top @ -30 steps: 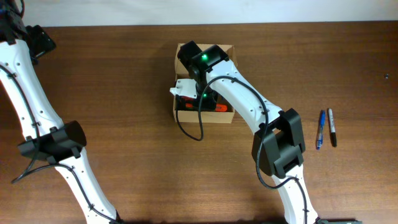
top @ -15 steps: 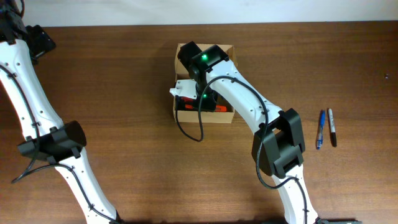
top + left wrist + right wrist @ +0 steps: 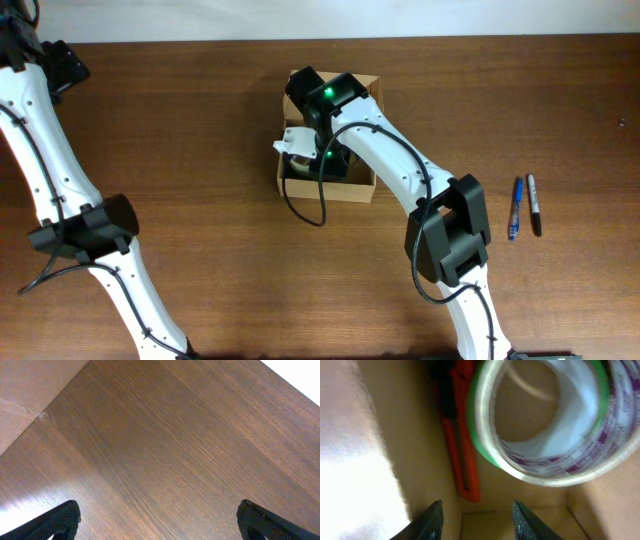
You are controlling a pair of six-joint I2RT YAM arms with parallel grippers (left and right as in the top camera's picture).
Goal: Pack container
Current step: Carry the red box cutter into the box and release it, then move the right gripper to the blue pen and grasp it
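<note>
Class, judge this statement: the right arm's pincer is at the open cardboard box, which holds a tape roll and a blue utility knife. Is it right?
Not quite. The utility knife is orange-red, not blue, as the right wrist view shows. The rest holds: the right pincer is at the open cardboard box, which holds a tape roll too.

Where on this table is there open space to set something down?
Bare wood lies between the left arm and the container, and between the right arm and the two pens. The front centre strip between both arms looks free too. Crowded: inside the container, which holds the right gripper, a tape roll and an orange cutter.
</note>
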